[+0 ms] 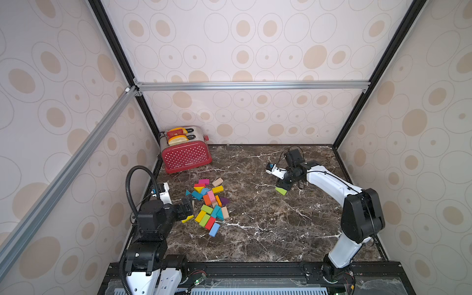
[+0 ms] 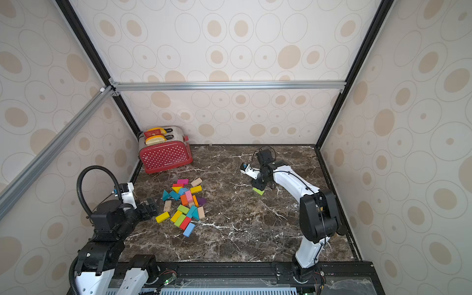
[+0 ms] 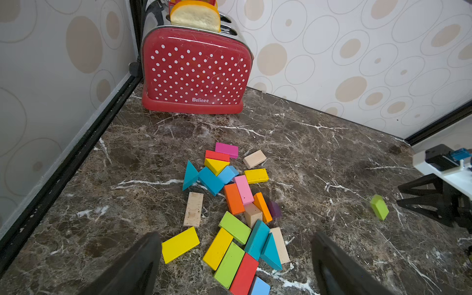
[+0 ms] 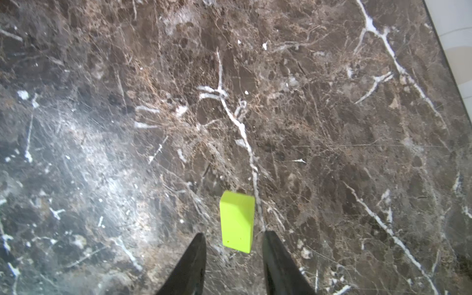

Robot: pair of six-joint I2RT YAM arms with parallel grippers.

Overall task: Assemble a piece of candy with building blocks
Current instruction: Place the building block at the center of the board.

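Note:
The building blocks (image 1: 210,201) lie in a loose, many-coloured pile (image 2: 187,201) left of the table's middle, with bricks and wedges flat on the marble (image 3: 229,204). One lime-green block (image 4: 237,222) lies alone to the right (image 1: 281,190). My right gripper (image 4: 233,236) hangs over it, jaws open, with a gap on each side of the block. My left gripper (image 3: 235,234) stands wide open and high at the pile's left edge (image 1: 187,207), holding nothing. A yellow brick (image 3: 180,244) lies below its left finger.
A red polka-dot toy toaster (image 1: 186,153) with toast slices stands in the back left corner. Patterned walls and black frame posts close in the dark marble table (image 1: 268,229) on three sides.

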